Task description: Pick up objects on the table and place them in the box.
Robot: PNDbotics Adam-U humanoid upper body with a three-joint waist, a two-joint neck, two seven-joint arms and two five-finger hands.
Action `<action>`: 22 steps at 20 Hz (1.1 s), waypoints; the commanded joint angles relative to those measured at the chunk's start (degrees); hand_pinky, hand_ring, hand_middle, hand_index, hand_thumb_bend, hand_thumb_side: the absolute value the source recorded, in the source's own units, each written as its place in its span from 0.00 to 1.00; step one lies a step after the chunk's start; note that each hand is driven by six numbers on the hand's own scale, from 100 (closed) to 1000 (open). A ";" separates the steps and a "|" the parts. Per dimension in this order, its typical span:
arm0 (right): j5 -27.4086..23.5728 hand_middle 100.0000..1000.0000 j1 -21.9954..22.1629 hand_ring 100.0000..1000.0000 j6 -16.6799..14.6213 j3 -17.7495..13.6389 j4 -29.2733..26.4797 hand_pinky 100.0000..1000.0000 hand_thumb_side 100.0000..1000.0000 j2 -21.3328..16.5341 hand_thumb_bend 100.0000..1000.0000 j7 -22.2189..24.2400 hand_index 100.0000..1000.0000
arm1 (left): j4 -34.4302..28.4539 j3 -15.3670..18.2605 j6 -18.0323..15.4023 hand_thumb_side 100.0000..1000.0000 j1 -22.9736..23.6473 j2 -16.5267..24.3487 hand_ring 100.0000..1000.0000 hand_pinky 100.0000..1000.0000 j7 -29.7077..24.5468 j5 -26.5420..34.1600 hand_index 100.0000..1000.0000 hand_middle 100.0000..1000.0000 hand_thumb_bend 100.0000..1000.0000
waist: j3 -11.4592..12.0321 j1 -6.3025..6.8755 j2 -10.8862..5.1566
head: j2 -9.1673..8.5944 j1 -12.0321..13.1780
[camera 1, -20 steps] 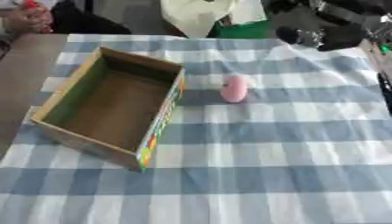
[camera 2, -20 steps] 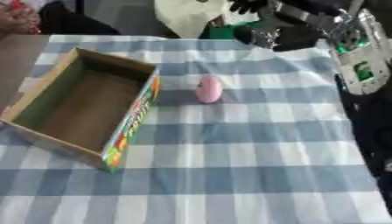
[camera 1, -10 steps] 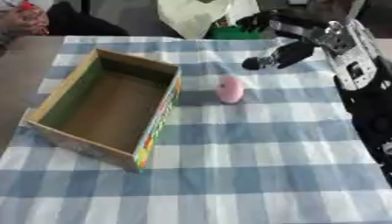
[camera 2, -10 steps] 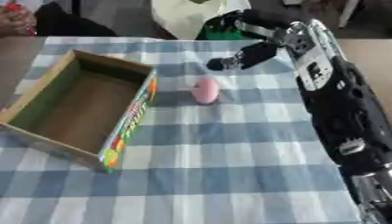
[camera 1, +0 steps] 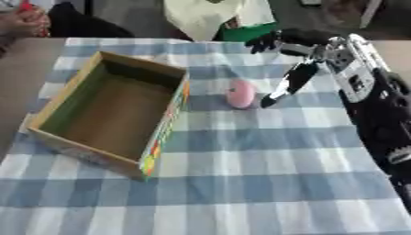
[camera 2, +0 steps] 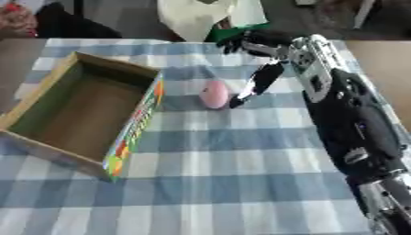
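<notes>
Pink egg-shaped object beside box; right hand just beside it, fingers spread; more forearm in right eye view

Both head eyes look steeply down at the bench from its near side, facing far. Close range. Views overlap almost fully: box left, pink object mid-far, right arm along the right. The right eye view shows more arm.

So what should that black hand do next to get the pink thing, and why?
Probably ease the right hand a little left and down, then close around the pink egg-shaped object. Its fingers are open, one fingertip sits just right of the object, nothing is grasped yet, and the cardboard box waits open to its left.
</notes>
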 commanded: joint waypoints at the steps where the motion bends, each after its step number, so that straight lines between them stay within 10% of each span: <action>1: 2.54 0.80 -1.96 0.84 -4.06 -0.65 1.16 0.80 0.46 0.19 0.82 6.22 1.00 | -0.99 -0.18 -0.09 0.52 -0.07 1.06 0.32 0.45 -0.34 0.34 0.73 0.61 0.09 | 0.16 0.16 -0.87 | 0.02 -0.31; 22: 12.84 0.68 -2.16 0.79 1.17 -1.03 7.82 0.77 0.55 3.97 0.58 -3.34 0.88 | -0.99 -0.18 0.11 0.52 -0.32 0.44 0.32 0.45 -1.03 0.49 0.73 0.61 0.10 | 1.09 -0.04 0.36 | -0.01 -1.06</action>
